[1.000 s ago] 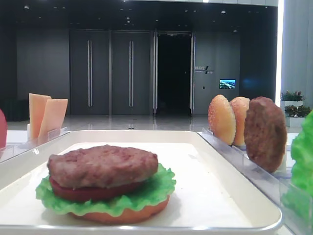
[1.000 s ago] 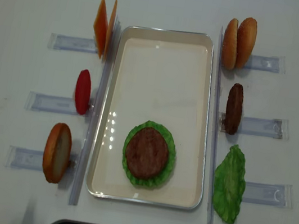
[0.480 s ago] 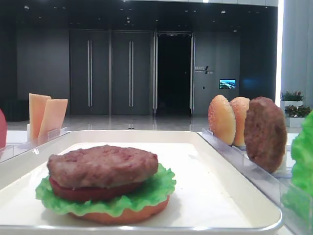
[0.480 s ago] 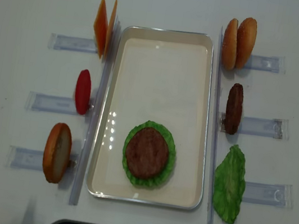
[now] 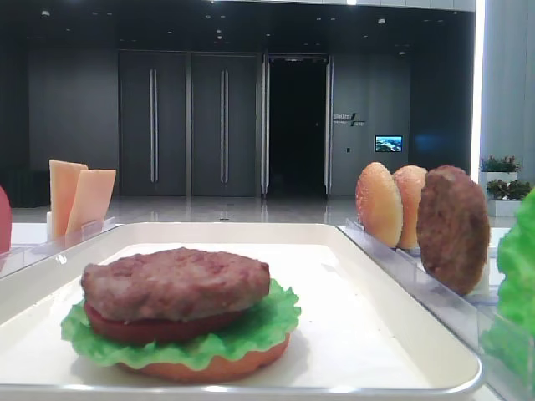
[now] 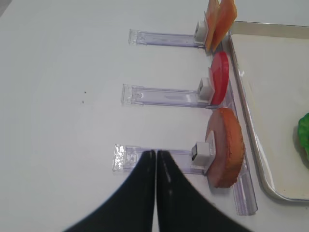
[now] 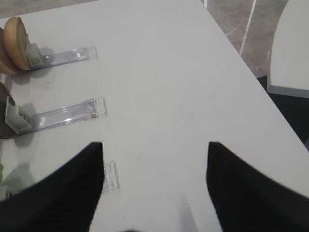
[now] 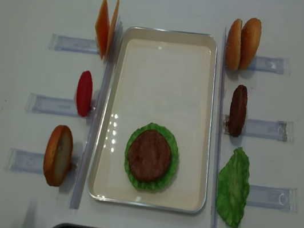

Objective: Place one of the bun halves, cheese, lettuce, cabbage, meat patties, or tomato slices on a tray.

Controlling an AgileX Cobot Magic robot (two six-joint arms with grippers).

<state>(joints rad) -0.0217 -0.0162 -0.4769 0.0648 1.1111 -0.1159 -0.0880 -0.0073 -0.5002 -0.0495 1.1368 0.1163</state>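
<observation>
On the cream tray [image 8: 170, 53], toward its near end, a stack lies flat: a bun half [image 5: 209, 368] at the bottom, ruffled lettuce [image 8: 172, 163], a tomato slice [image 5: 159, 327], and a meat patty [image 8: 149, 155] on top, broad face up. The tray's long axis runs away from the robot, and its far half is bare.

To the left, clear racks [image 8: 70, 43] hold pieces on edge: cheese slices [image 8: 104, 25] farthest, then a red tomato slice [image 8: 84, 93], then a bun half [image 8: 57, 154] nearest. To the right stand two bun halves [image 8: 243, 43], a second patty [image 8: 237, 110] upright with its faces turned sideways, and a lettuce leaf [image 8: 234, 186] stretched lengthwise along the tray's edge.

The left gripper [image 6: 155, 159] hangs over the white table [image 8: 31, 2] with its dark fingers pressed together, empty, pointing at the nearest left rack. The right gripper [image 7: 154, 154] hovers with fingers spread wide, gripping nothing, over bare table beside the right racks.
</observation>
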